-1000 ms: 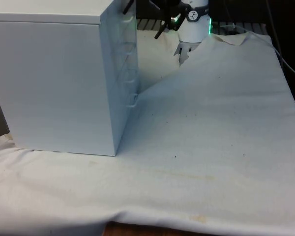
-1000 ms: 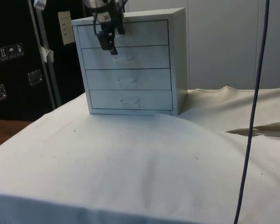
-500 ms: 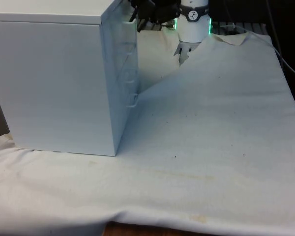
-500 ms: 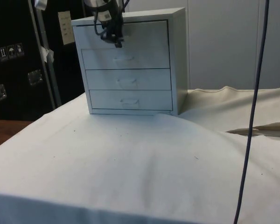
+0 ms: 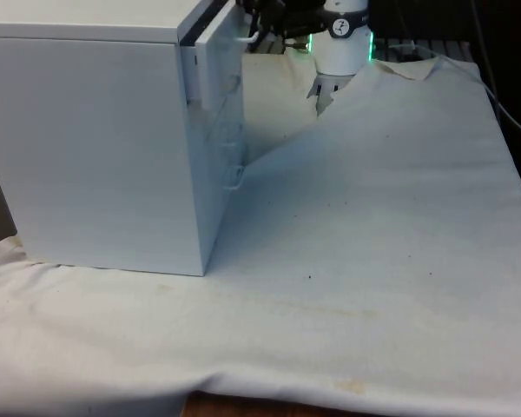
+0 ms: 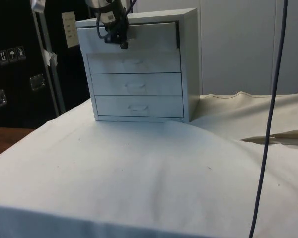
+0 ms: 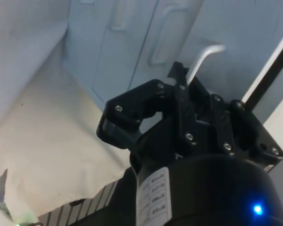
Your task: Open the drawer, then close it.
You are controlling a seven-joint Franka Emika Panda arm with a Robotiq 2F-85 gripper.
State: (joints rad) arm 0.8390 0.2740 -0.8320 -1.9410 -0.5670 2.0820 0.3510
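Observation:
A pale grey chest of drawers (image 5: 95, 148) stands at the front view's left, its drawer fronts turned away towards the robot. In the side view the chest (image 6: 188, 64) shows several drawers. Its top drawer (image 6: 149, 37) sticks out a little from the body, with a dark gap at its edge, and its front (image 5: 219, 52) juts past the chest's side. My black gripper (image 6: 120, 40) is shut on that drawer's thin metal handle (image 7: 205, 55), which passes between the closed fingers (image 7: 179, 84). The gripper (image 5: 259, 22) sits right against the drawer front.
The lower drawers (image 6: 136, 84) are shut flush. The white cloth (image 5: 373, 226) lies rumpled, with a raised fold running from the chest towards the robot's base. A dark cable (image 6: 268, 119) hangs down at the side view's right.
The fingers have closed on the top drawer's handle, after rising to it from lower down. The top drawer has since slid out a little from the chest.

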